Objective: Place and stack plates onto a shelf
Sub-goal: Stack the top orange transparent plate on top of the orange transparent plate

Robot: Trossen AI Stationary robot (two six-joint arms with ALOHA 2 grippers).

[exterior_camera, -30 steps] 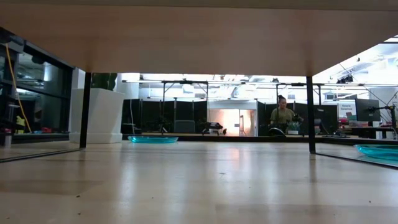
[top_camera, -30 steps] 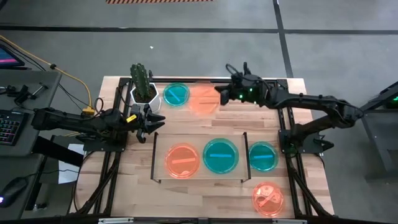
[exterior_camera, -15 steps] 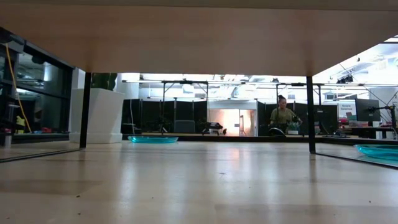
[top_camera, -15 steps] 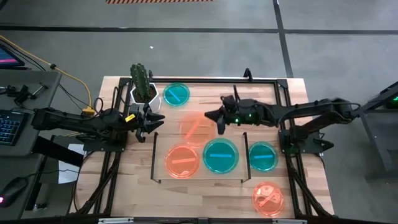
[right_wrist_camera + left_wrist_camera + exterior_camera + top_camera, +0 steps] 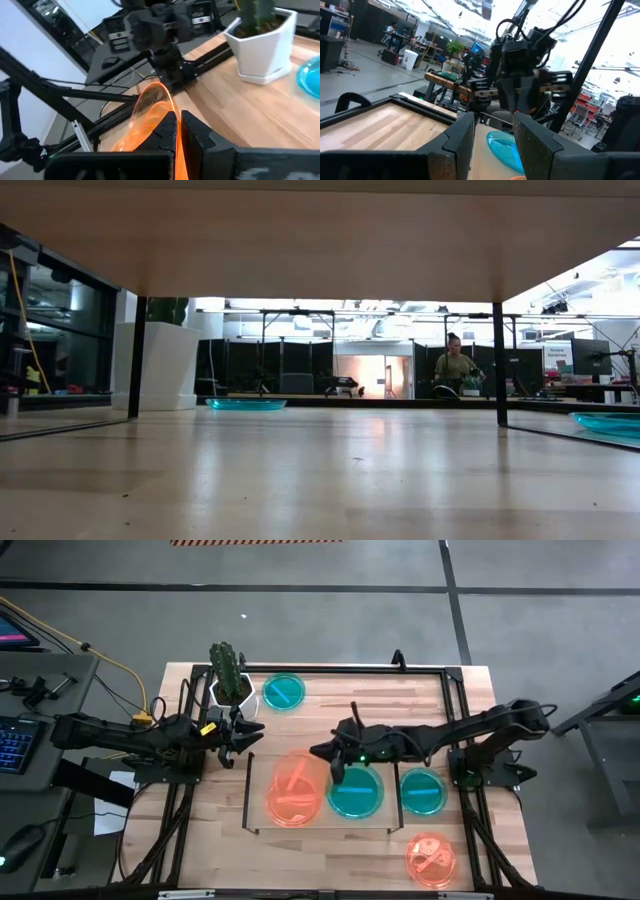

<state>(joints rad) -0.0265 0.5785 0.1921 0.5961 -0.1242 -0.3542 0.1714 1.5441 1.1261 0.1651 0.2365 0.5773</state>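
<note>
High view: right gripper [image 5: 330, 762] above low light-wood shelf [image 5: 380, 822], jaws pinched on rim of translucent orange plastic plate [image 5: 301, 774], tilted over another orange plate [image 5: 291, 802] beside teal plate [image 5: 356, 794]. Left gripper [image 5: 246, 736] parked by white cactus pot [image 5: 231, 690], jaws apart, empty.

Right hand [image 5: 330, 754] holds orange plate [image 5: 300, 775] over shelf [image 5: 320, 825]; left hand [image 5: 250, 734] beside cactus pot [image 5: 230, 690].
</note>
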